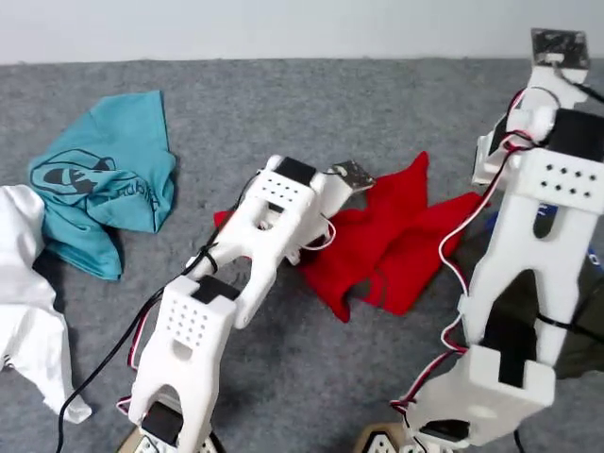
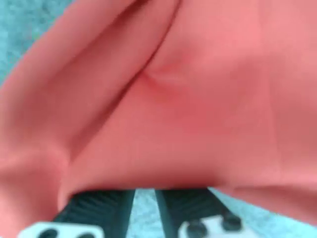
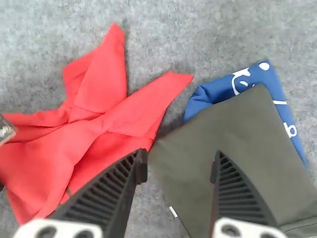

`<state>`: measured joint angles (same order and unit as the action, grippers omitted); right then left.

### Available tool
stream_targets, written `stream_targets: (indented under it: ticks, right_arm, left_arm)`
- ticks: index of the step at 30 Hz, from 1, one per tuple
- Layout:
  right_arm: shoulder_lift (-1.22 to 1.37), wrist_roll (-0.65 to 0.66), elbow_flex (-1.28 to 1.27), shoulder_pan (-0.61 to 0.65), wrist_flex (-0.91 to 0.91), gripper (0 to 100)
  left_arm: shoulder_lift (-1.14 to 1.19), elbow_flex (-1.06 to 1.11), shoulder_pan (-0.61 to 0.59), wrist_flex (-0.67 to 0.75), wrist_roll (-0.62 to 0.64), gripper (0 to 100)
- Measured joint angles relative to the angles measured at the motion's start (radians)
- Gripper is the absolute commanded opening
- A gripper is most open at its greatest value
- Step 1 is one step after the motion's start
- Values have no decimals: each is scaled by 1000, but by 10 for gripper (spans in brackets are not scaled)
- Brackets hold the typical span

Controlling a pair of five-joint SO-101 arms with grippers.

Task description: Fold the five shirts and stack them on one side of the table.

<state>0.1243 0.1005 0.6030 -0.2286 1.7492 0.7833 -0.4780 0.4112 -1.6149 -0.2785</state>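
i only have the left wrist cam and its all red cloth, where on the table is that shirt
observer: The red shirt lies crumpled near the middle of the table, its edge under the left arm.
operator: anything folded yet
observer: A dark olive shirt lies folded flat on a blue shirt, just beside the red one.
operator: and the other arm
observer: The right gripper hangs open above the dark olive shirt.
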Motion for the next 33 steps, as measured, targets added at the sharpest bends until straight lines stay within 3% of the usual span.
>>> stream_targets:
  ticks: [5, 8, 15, 20, 27, 33]
  right_arm:
    - [-29, 0, 0, -11, 0, 216]
    - [-35, 0, 0, -61, 0, 216]
    - [-35, 43, 0, -233, 0, 216]
    - [-35, 57, 0, -290, 0, 216]
    - [-35, 57, 0, -296, 2, 216]
    - [-35, 57, 0, -296, 3, 216]
  left_arm:
    - [14, -158, -5, -101, 8, 14]
    - [-17, -146, -5, -114, 25, 14]
    - [-305, 183, 175, -117, 34, 15]
    - [-463, 422, 324, -117, 21, 15]
    - [-384, 502, 387, -94, 0, 15]
    - [-224, 318, 387, -68, 15, 16]
